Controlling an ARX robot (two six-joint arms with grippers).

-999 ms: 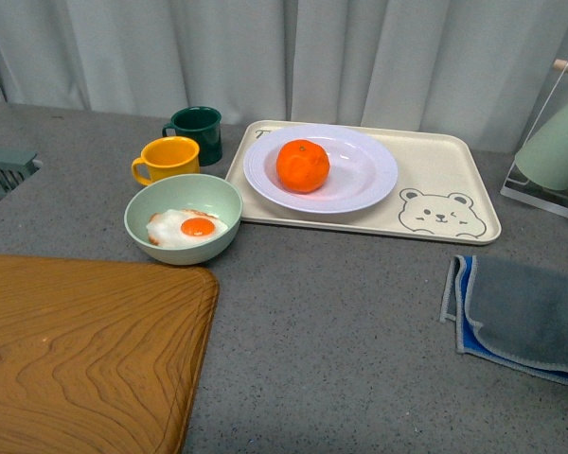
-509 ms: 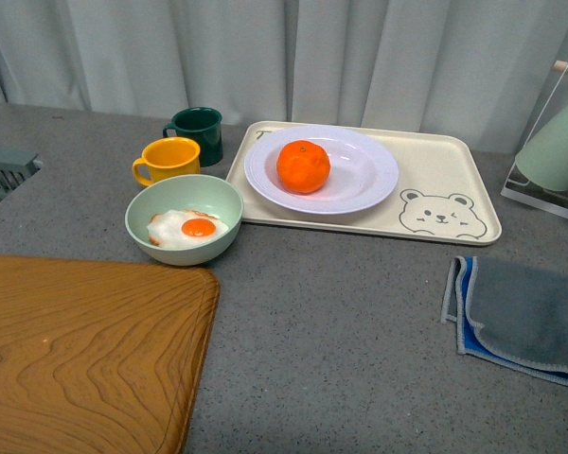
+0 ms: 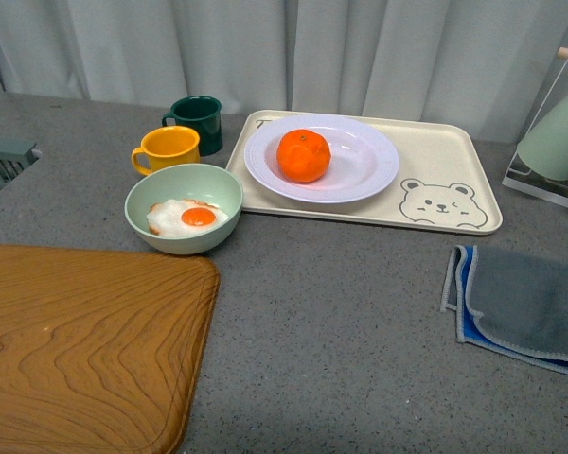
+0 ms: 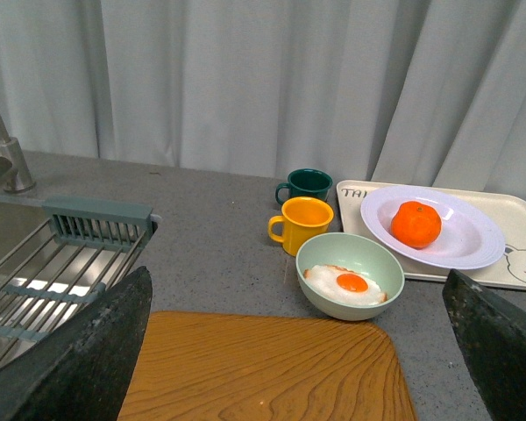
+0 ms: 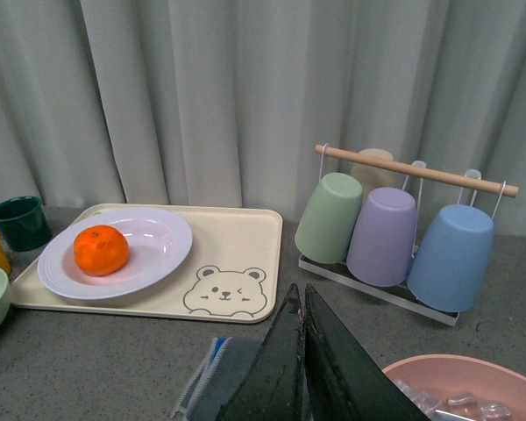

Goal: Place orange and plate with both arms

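The left tool (image 4: 294, 351) shows in its wrist view as two dark fingers (image 4: 79, 351) spread wide at the frame's lower corners, with nothing between them. The right tool (image 5: 302, 368) shows in its own view as two dark fingers (image 5: 276, 377) pressed together to a thin seam, gripping nothing. Neither tool appears in the front view.

Beyond the left tool lies a wooden board (image 3: 80, 345) on the grey counter (image 3: 331, 331). Just past the board's far edge stands a green bowl (image 3: 183, 208) holding a fried egg (image 3: 189, 218). Behind the bowl are a yellow mug (image 3: 168, 148) and, farther back, a dark green mug (image 3: 197, 120). A sink (image 4: 35, 281) with a rack sits off to the left.

Right of the mugs lies a beige tray (image 3: 435, 161) with a bear print (image 3: 440, 203). The plate (image 3: 364, 161) rests on the tray's left half, and the orange (image 3: 303, 156) sits in the plate, left of its centre.

Near the right tool a grey and blue cloth (image 3: 521, 307) lies on the counter. Behind it a rack (image 5: 381, 281) holds upturned green (image 5: 330, 217), purple (image 5: 383, 235) and blue (image 5: 453, 256) cups. A pink bowl (image 5: 447, 377) shows at the edge of the right wrist view.
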